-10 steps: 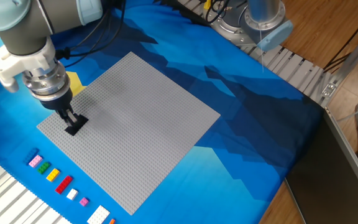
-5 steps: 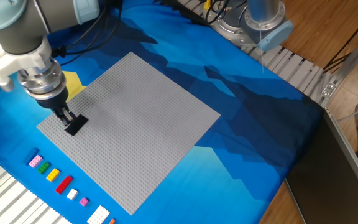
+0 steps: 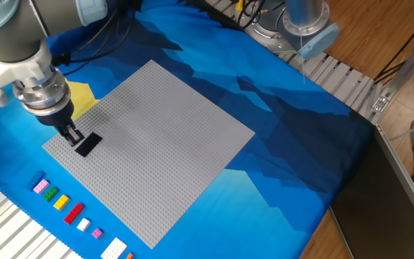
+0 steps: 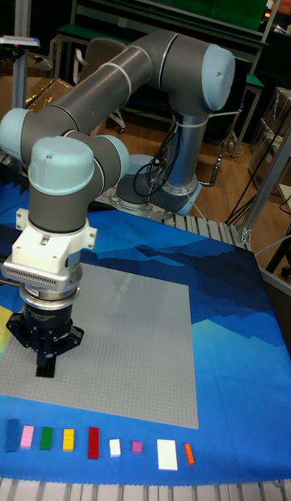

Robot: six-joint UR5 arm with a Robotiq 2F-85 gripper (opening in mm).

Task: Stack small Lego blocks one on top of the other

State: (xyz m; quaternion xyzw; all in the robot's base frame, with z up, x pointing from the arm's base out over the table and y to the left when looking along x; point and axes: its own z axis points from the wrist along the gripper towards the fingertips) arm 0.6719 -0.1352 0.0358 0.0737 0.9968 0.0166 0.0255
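A flat black Lego block (image 3: 88, 145) lies on the grey baseplate (image 3: 164, 137) near its left corner. My gripper (image 3: 71, 135) hangs just up and left of it, fingers drawn together and shut on nothing, its tips at the block's edge. The tall fixed view puts the gripper (image 4: 44, 362) directly over the black block (image 4: 44, 373), which is partly hidden. A row of small blocks lies on the blue cloth in front: blue, pink (image 3: 40, 186), green (image 3: 49, 194), yellow (image 3: 61, 202), red (image 3: 73, 212), white (image 3: 83, 224), purple (image 3: 97, 233).
A bigger white block (image 4: 167, 454) and an orange one (image 4: 188, 453) end the row. Metal rollers (image 3: 336, 75) border the cloth at the back right, where the arm's base (image 3: 297, 21) stands. The table drops off at the right edge.
My gripper has drawn back up and to the left, off the black block. The block has stayed where it was on the baseplate.
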